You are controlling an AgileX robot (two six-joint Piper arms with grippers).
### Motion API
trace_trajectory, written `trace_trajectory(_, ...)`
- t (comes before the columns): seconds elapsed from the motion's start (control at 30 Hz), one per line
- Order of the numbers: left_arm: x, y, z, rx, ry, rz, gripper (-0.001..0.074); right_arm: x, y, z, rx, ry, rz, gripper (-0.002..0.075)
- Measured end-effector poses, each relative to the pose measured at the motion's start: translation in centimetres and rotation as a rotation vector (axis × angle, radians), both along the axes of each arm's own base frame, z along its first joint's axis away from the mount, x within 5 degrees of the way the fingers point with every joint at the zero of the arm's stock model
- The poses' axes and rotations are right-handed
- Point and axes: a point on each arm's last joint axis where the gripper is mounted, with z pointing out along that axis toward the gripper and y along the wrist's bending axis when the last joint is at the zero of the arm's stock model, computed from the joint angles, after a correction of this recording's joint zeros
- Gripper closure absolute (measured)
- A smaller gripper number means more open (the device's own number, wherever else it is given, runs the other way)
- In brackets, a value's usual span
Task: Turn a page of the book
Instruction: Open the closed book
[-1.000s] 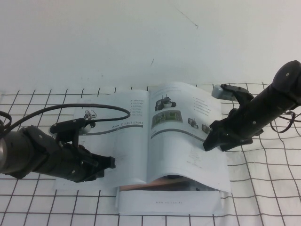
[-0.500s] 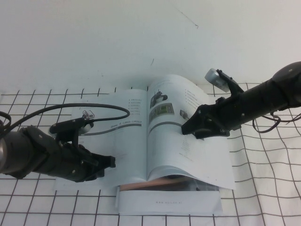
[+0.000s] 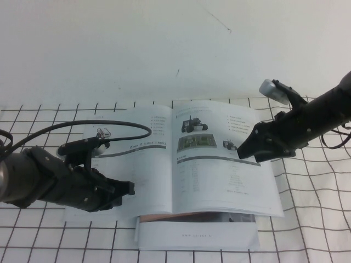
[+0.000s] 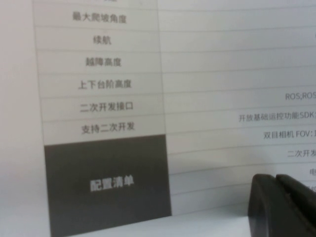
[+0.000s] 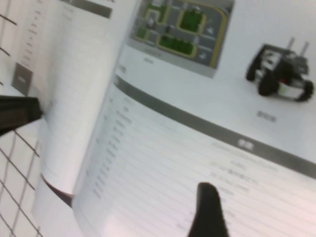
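The book [image 3: 159,137] lies open on the table. Its right-hand page [image 3: 219,181] lies nearly flat and shows a tracked robot [image 5: 281,71], a green image [image 5: 180,27] and a grey-banded table. My right gripper [image 3: 245,152] hovers open over that page's outer part, holding nothing. Both of its fingers [image 5: 210,212] show in the right wrist view, one just above the table rows, the other at the left edge. My left gripper [image 3: 129,189] rests shut on the left-hand page near its front edge. In the left wrist view its fingertips [image 4: 269,197] meet over a printed table [image 4: 108,148].
A plain white booklet [image 3: 197,238] and a brown edge [image 3: 164,217] stick out under the book's front. The left arm's black cable [image 3: 109,127] loops over the left page. A grid-lined cloth [image 3: 312,219] covers the table, with a white wall behind.
The right gripper pushed the bowed page up towards the spine, then drew back to the right. The page has dropped flat again. The left arm has not moved.
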Motion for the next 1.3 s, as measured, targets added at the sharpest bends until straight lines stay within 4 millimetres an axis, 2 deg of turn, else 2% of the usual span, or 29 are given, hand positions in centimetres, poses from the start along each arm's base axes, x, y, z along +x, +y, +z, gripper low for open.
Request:
trace_trajectory(0.2, 0.0, 0.0, 0.0, -0.002, 0.001, 0.003, 0.0735, -0.5, -1.1, -0.9, -0.148, 0.042, 0.031, 0.0255)
trace_trajectory(0.7, 0.0, 0.0, 0.0, -0.013, 0.003, 0.016, 0.0735, -0.2, -1.6, -2.4, -0.223, 0.065, -0.003, 0.0256)
trace_trajectory(1.3, 0.0, -0.1, 0.0, -0.018, 0.005, 0.022, 0.0735, 0.0, -0.6, -2.5, -0.166, 0.067, -0.030, 0.0256)
